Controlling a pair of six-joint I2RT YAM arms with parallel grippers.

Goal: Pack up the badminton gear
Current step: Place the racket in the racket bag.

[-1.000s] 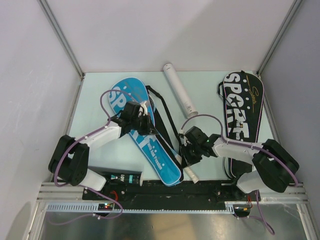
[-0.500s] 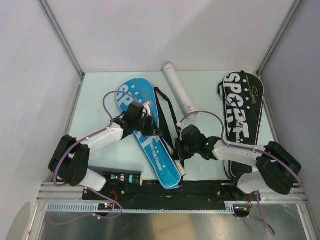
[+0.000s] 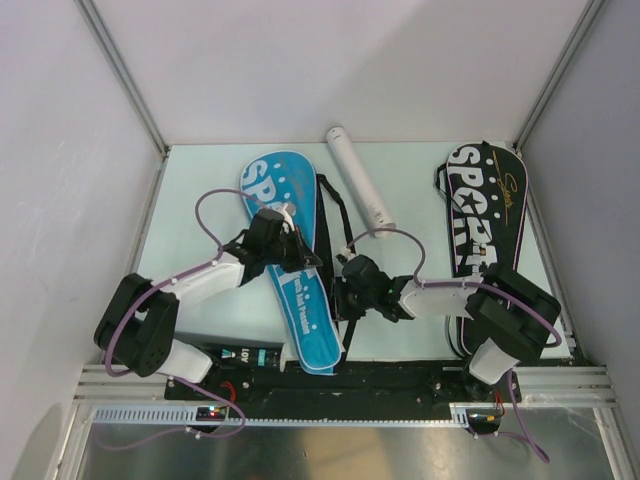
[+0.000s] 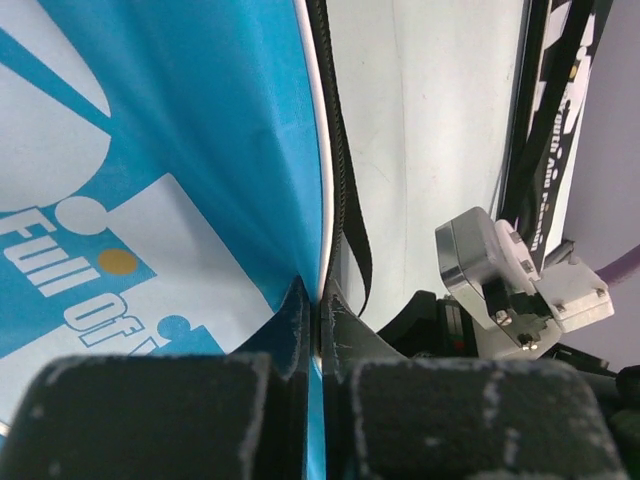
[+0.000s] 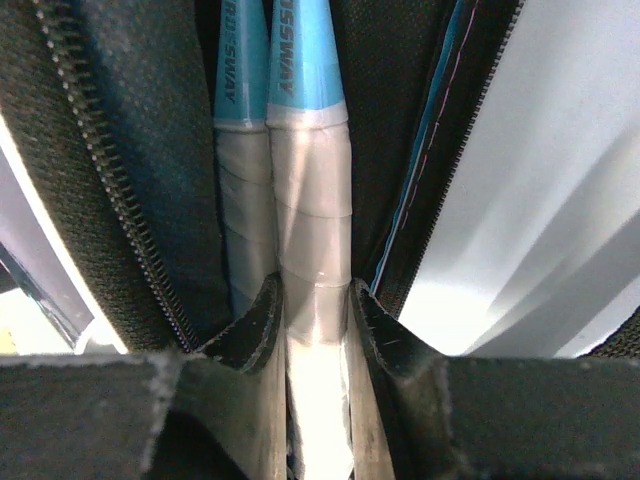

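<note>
A blue cover (image 3: 290, 275) marked "SPORT" lies slantwise on a pale green tabletop (image 3: 195, 190), its broad head toward the far wall and its narrow end toward the arm bases. The left gripper (image 4: 318, 300) sits at the blue cover's right edge about midway along, its jaws pressed together on the white-piped rim. Just beside that same edge, nearer the narrow end, the right gripper (image 5: 315, 300) pinches the white-taped handle (image 5: 312, 230) of a racket. A second handle (image 5: 240, 240) lies touching it, and both light-blue shafts run in between zip-edged flaps of black lining (image 5: 120, 180). A black strap (image 3: 335, 215) runs along the blue cover's right edge.

A white tube (image 3: 360, 180) lies on the tabletop just right of the blue cover's head, apart from it. A black cover (image 3: 485, 225) with white "SPORT" lettering lies well to the right of the blue cover, close to the side wall. A dark tube (image 3: 240, 355) with a white end rests left of the blue cover's narrow end, by the left arm's base.

Plain white panels (image 3: 330, 60) wall in the table on three sides, joined by slim metal posts (image 3: 125, 75). A metal rail (image 3: 330, 395) runs across just past the blue cover's narrow end.
</note>
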